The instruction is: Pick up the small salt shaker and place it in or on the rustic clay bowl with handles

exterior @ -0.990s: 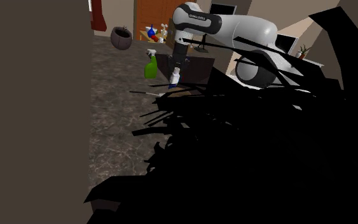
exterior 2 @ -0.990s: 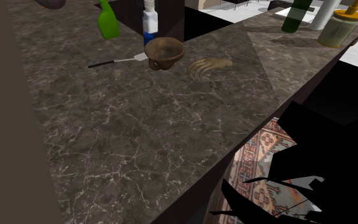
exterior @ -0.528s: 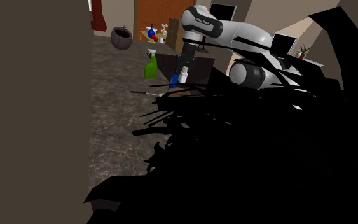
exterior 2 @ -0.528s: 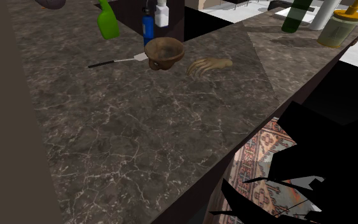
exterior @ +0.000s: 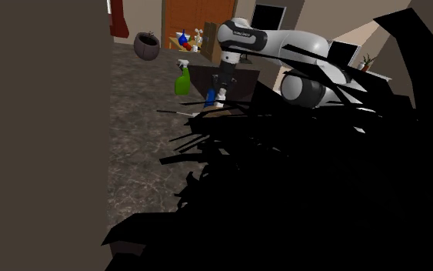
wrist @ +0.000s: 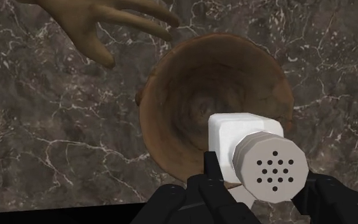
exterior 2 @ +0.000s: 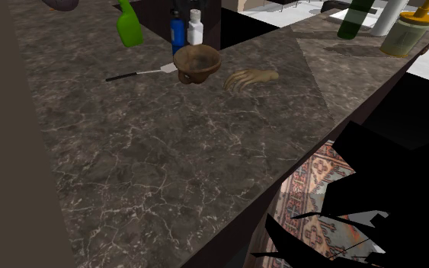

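While claw (wrist: 269, 188) clasps shaker (wrist: 241, 133) over bowl (wrist: 171, 83) | wrist: holed cap (wrist: 273, 168) | exterior: blue bottle (exterior 2: 177, 32) beside

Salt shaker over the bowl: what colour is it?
The salt shaker is white with a light grey perforated cap, best seen in the wrist view.

Shoulder view: jagged black area (exterior: 322, 192) masked the counter (exterior: 138, 154) from 2 to 7 o'clock. Second exterior view: green bottle (exterior 2: 129, 29) and dark bottle (exterior 2: 353, 23) were clipped at the 12 o'clock edge. Wrist view: salt shaker (wrist: 247, 153) covered part of the bowl (wrist: 184, 95) rim.
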You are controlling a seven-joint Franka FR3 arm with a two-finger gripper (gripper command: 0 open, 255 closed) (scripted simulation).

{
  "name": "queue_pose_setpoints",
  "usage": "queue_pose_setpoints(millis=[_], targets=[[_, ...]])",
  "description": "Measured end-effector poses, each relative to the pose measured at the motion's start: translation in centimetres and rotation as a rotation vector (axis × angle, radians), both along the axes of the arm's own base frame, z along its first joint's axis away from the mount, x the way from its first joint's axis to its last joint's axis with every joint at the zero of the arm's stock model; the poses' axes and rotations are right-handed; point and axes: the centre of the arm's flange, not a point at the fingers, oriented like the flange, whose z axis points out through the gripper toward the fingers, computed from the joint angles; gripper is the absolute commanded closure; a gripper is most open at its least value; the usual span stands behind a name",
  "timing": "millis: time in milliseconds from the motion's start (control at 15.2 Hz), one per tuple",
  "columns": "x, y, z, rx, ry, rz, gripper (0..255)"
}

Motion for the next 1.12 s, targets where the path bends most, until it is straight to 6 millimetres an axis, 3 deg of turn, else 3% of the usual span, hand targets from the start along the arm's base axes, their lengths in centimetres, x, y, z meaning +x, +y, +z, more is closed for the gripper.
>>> queue_pose_setpoints(millis=[396, 792, 858, 1122], targets=[[-0.1, 0.0, -3.3, 0.000, 0.000, 0.000, 255], [-0.1, 0.0, -3.7, 0.000, 0.000, 0.000, 255], [-0.1, 0.0, -3.7, 0.000, 0.000, 0.000, 0], [-0.1, 0.0, -3.7, 0.000, -0.001, 0.000, 0]])
